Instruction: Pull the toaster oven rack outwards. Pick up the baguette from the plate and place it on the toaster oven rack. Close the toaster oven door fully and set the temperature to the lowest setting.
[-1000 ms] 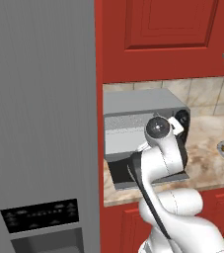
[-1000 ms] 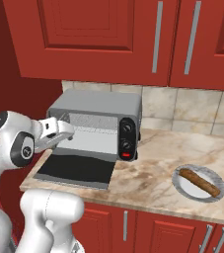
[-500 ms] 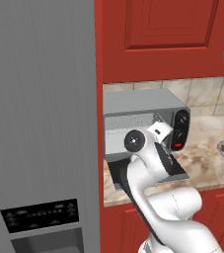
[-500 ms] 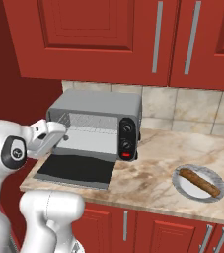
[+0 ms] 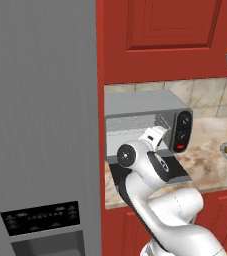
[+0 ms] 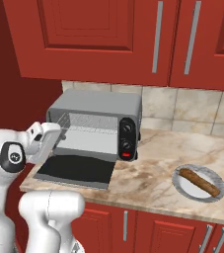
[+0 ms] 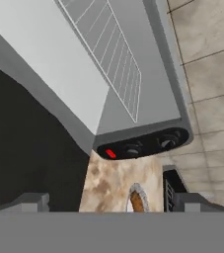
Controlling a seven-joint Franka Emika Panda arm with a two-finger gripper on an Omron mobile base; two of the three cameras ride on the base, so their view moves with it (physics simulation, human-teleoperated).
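Evidently the toaster oven rack [image 6: 86, 129] sits inside the cavity of the toaster oven [image 6: 96, 123], its wire grid level and its long axis running across the opening, while the toaster oven door [image 6: 76, 170] lies dropped flat onto the tabletop [image 6: 158, 173]. The pincer [image 6: 60, 137] hovers at the cavity mouth with jaws spread wide and nothing in them. For a clean pull it should probably hook the rack's front wire squarely and draw straight outwards (the baguette [image 6: 199, 181] waits diagonally on its plate [image 6: 182, 184] further along).
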